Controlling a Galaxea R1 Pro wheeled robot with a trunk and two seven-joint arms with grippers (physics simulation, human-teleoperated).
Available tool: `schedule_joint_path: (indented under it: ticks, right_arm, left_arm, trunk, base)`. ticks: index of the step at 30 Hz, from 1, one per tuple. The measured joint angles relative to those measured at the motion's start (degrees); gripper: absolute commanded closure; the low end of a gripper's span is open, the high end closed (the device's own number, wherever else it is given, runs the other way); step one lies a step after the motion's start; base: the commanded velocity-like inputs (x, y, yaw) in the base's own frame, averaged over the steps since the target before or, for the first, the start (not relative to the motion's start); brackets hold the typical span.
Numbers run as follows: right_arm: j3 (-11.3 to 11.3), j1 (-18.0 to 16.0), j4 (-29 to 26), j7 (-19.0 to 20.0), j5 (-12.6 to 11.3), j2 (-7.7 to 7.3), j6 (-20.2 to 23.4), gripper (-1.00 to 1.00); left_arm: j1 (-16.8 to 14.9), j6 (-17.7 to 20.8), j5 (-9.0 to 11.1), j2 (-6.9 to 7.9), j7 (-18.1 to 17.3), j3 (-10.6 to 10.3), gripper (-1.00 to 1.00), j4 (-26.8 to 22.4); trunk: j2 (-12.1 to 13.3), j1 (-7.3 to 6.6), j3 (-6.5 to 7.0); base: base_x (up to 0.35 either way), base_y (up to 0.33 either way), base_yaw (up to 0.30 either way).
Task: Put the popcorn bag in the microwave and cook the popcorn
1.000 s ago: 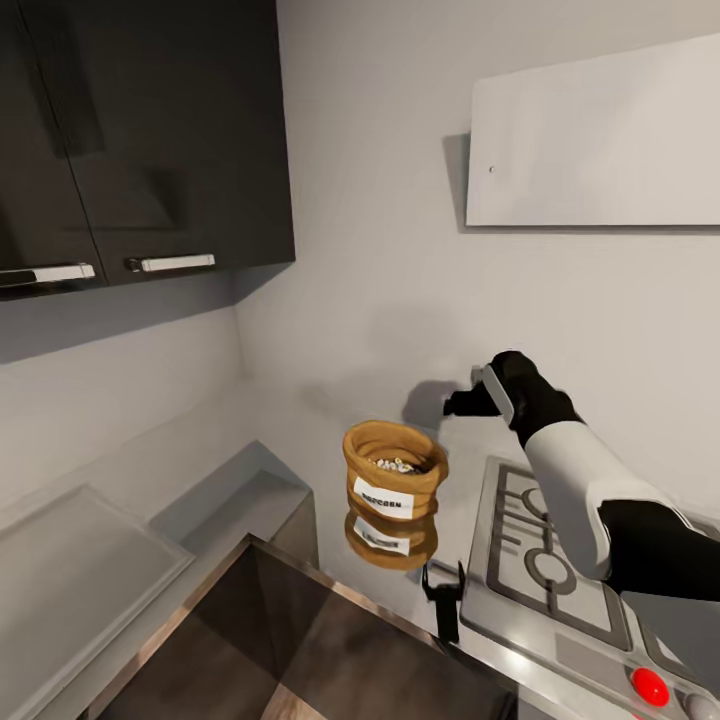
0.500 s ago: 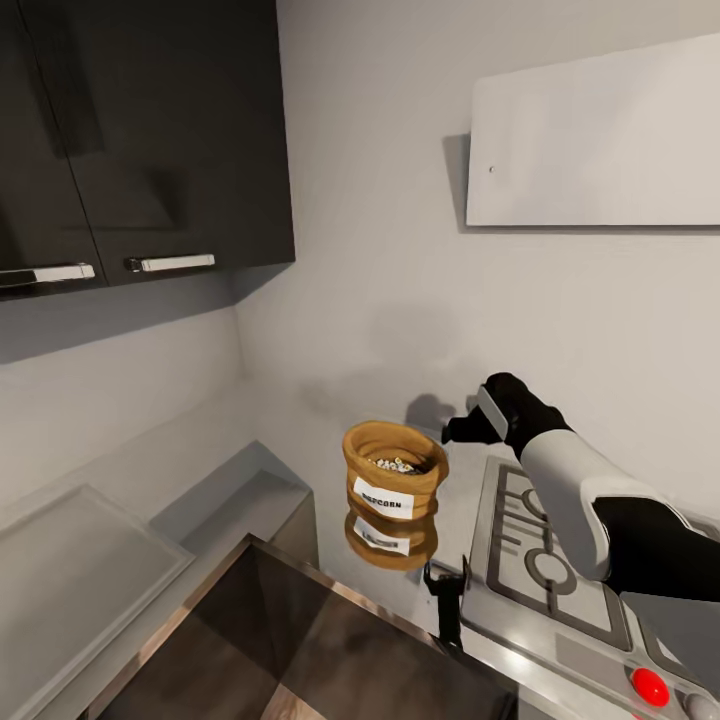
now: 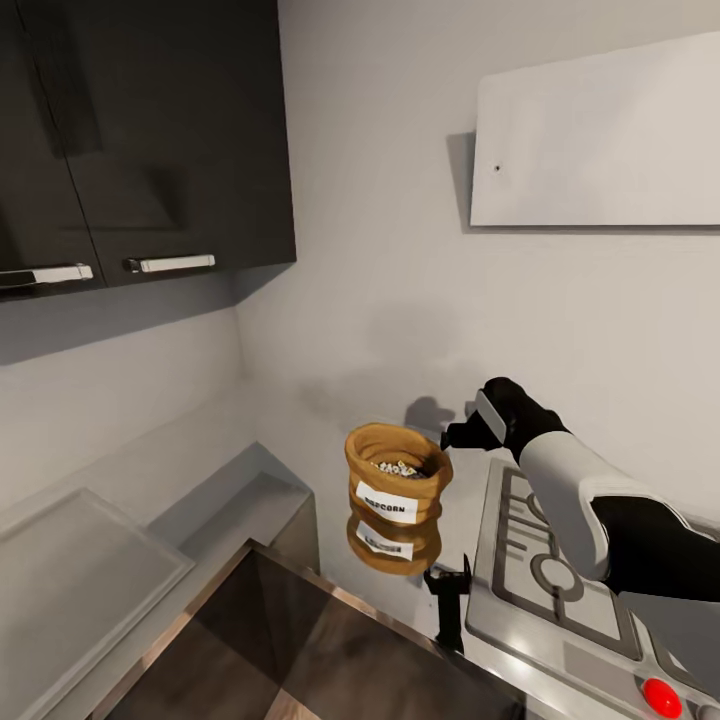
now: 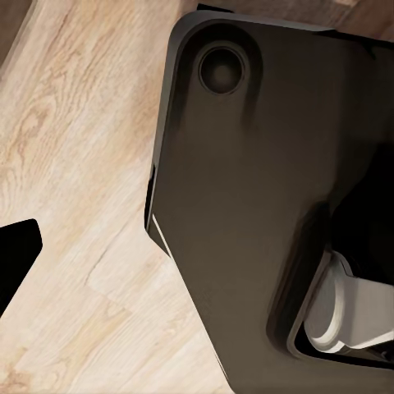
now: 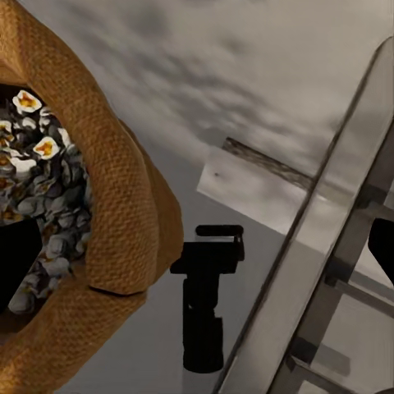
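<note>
- The hob (image 3: 545, 560) lies nearest, at the right of the glossy worktop (image 3: 330, 470)
- The popcorn bag (image 3: 397, 475) stands upright left of it, mouth up, label forward, popcorn (image 5: 37, 176) inside
- The right gripper (image 3: 458, 436) hovers beside its rim; whether the jaws are apart, I cannot tell

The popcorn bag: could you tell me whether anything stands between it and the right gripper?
Nothing visible does. The right gripper hangs just beside the rim of the bag, above the countertop, with open air between them. The stove lies off to the side, under the arm.
</note>
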Motion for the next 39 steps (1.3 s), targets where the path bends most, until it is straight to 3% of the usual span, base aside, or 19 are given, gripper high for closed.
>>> schedule_joint_path:
  ticks: [11, 35, 39]
  right_arm:
    - [0.0, 0.0, 0.0, 0.0, 0.0, 0.0, 0.0, -1.0]
    - [0.4, 0.0, 0.4, 0.9, 0.1, 0.01, 0.1, -1.0]
    - [1.9, 0.0, 3.6, 1.0, 0.1, 0.13, 0.0, -1.0]
  left_arm:
    - [0.0, 0.0, 0.0, 0.0, 0.0, 0.0, -1.0, 0.0]
    - [0.0, 0.0, 0.0, -0.35, 0.0, 0.0, -1.0, 0.0]
    - [0.0, 0.0, 0.0, -0.35, 0.0, 0.0, -1.0, 0.0]
  trunk:
    - [0.0, -0.01, 0.0]
    - [0.0, 0.0, 0.0]
    - [0.0, 0.0, 0.0]
  base:
    - [0.22, 0.0, 0.0]
    - [0.005, 0.0, 0.0]
    - [0.0, 0.0, 0.0]
